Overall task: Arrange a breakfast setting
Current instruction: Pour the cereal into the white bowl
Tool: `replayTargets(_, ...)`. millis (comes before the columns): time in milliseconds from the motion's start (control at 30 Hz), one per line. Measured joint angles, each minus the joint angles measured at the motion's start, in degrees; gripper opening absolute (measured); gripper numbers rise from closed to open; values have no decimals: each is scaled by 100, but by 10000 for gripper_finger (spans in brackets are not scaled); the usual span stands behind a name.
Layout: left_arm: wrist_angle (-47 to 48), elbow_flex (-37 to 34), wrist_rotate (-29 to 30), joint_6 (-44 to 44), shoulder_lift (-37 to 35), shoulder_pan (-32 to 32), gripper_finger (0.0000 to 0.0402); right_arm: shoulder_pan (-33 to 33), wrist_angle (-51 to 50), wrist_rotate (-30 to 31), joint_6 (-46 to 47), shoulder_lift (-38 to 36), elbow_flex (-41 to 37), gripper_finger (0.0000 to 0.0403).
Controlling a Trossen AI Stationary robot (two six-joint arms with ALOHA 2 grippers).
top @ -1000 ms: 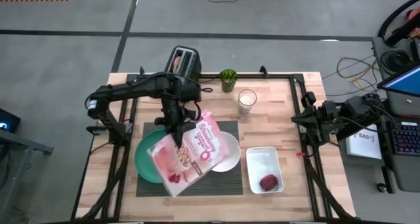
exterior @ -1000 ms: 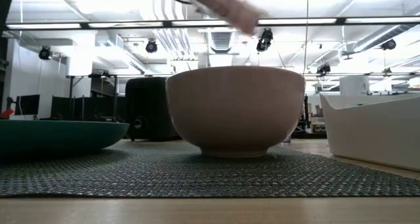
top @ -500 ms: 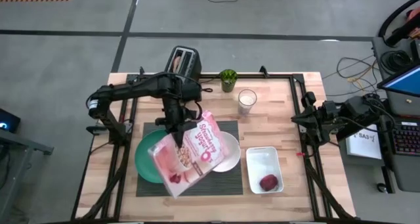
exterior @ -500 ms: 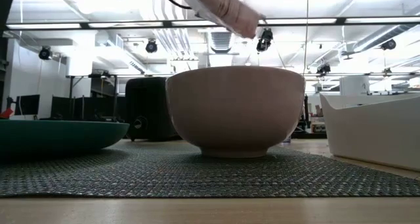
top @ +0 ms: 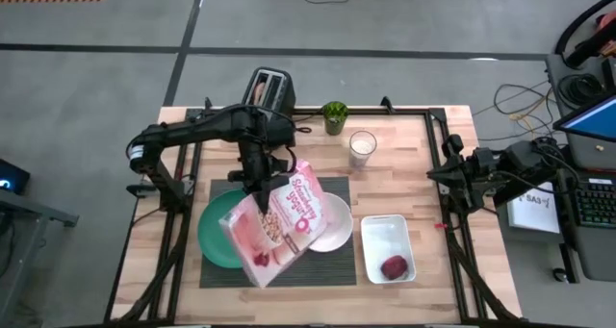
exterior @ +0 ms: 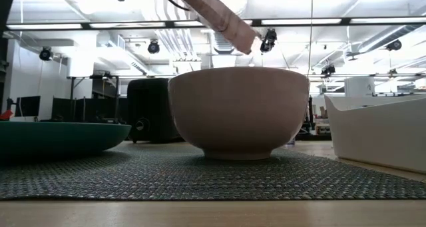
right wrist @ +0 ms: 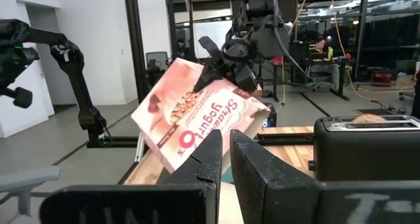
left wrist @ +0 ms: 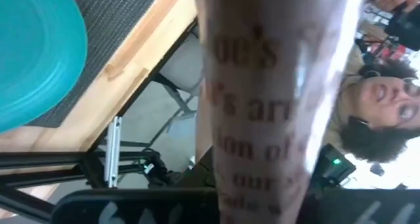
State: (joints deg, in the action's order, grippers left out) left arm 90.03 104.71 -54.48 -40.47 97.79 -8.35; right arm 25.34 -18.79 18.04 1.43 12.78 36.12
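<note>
1. The pink cereal box (top: 277, 226), clamped by the left gripper (top: 258, 188), has tipped further; its corner now dips over the white bowl (top: 327, 222) rim.
2. Pouring looks imminent.
3. Right gripper (right wrist: 223, 159), fingers nearly together and empty, waits at 3 o'clock.

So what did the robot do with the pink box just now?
The left gripper kept its hold on the cereal box and tipped it a bit further, so the box's low corner came down closer to the white bowl. The plate, dish, milk glass, toaster and the right gripper, parked at the table's edge, stayed put.
</note>
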Motion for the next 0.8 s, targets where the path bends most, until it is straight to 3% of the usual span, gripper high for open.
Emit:
replayTargets(167, -12, 13, -249, 89, 5, -18, 0, -2, 0, 0, -10, 0, 0, 22)
replayTargets(300, 0, 11, 23, -45, -19, -92, 0, -1, 0, 0, 0, 0, 0, 22)
replayTargets(433, -18, -27, -320, 109, 30, -93, 0, 0, -2, 0, -7, 0, 0, 22)
replayTargets(533, 14, -27, -24, -52, -3, -117, 0, -1, -27, 0, 0, 0, 0, 22)
replayTargets(633, -24, -29, -297, 121, 23, -136, 0, -1, -26, 0, -3, 0, 0, 22)
replayTargets(800, -1, -29, -167, 162, -9, -158, 0, -2, -24, 0, 0, 0, 0, 22)
